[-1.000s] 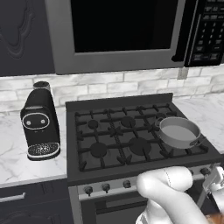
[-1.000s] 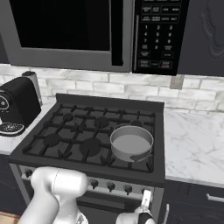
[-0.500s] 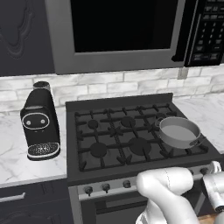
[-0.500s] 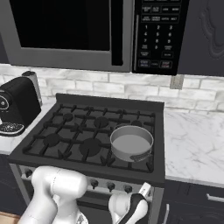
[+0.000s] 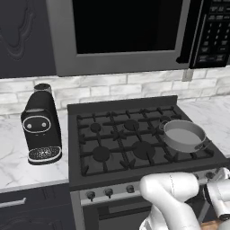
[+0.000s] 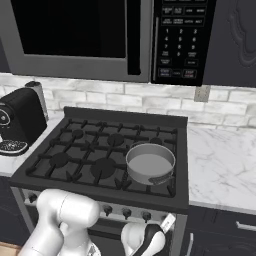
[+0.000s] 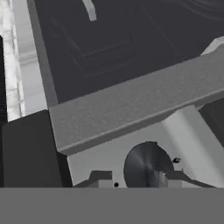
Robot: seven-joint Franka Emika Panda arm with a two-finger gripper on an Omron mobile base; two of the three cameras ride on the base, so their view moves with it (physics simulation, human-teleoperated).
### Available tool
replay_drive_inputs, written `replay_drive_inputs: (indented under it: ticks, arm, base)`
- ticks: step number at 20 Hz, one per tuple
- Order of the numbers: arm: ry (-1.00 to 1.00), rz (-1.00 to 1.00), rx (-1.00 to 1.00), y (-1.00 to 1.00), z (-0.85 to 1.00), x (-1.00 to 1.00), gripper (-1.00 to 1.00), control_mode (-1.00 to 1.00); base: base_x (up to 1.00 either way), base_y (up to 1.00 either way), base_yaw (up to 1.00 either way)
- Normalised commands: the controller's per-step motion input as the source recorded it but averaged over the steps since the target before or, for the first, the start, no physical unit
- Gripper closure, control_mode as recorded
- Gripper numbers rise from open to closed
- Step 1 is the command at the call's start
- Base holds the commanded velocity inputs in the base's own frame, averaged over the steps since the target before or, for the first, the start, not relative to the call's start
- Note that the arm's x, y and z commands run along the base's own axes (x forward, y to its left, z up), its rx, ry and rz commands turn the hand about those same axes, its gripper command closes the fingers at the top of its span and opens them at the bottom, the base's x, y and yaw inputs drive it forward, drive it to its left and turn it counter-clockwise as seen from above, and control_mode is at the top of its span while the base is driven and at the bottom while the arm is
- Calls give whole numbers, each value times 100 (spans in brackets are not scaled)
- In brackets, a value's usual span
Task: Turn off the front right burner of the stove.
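One pan (image 6: pixel 150 163) sits on one stove (image 6: pixel 60 176); claw (image 7: pixel 133 178) fingertips straddle one knob (image 7: pixel 146 165), grip unclear.

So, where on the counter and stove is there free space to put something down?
Bare marble counter lies right of the stove, up to the brick wall. The stove's left and middle grates are free. A grey pan fills the front right burner, and the coffee machine takes much of the left counter.

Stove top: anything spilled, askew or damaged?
Nothing stands out. The stove has its grates seated flat, and the grey pan sits upright and empty on the front right burner. The coffee machine stands upright on the marble counter. No spills or damage show.
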Motion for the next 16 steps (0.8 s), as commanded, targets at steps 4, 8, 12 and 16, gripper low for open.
replay_drive_inputs:
  ticks: [4, 8, 12, 16]
  arm:
    - [-26, 2, 38, 59, 19, 23, 100, -100]
    - [-24, 2, 38, 58, 25, 32, 100, -100]
    - [-21, 2, 38, 48, 25, 40, 100, -100]
    - [-13, 0, 32, 7, 6, 31, 100, -100]
  base:
    - [0, 0, 0]
    - [0, 0, 0]
    - [0, 0, 0]
    - [0, 0, 0]
